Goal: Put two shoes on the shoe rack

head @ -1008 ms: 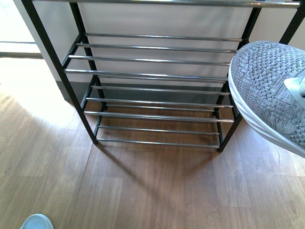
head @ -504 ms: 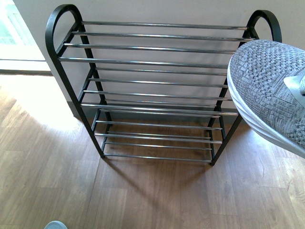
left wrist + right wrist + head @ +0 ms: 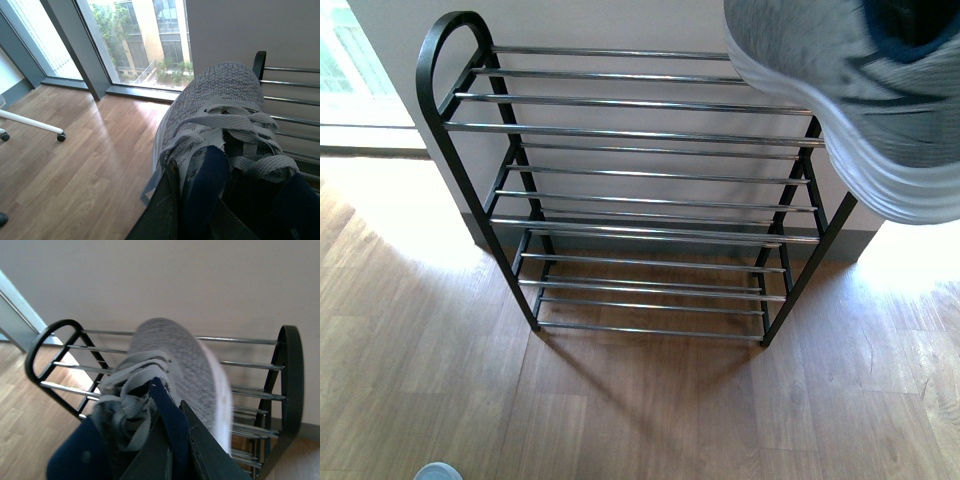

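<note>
two loads | left gripper (image 3: pixel 187 202) clenches left sneaker (image 3: pixel 220 95) | right gripper (image 3: pixel 172 442) holds right sneaker (image 3: pixel 187 357) raised near rack (image 3: pixel 620 133) top

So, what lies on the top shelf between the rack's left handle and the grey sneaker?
Nothing. In the front view, the top shelf shows bare chrome bars from the left handle to the grey sneaker.

We locate the shoe rack (image 3: pixel 640 140) on the floor (image 3: pixel 620 400), backed against the wall (image 3: pixel 620 25), with the window (image 3: pixel 335 60) to its left. The right-arm sneaker (image 3: pixel 840 90) hangs over the right end of the top tier, toe toward the wall. The left-arm sneaker (image 3: pixel 220 125) is aloft beside the rack's left end. A chair caster (image 3: pixel 60 136) stands on the floor near the window, well apart from the rack.
</note>
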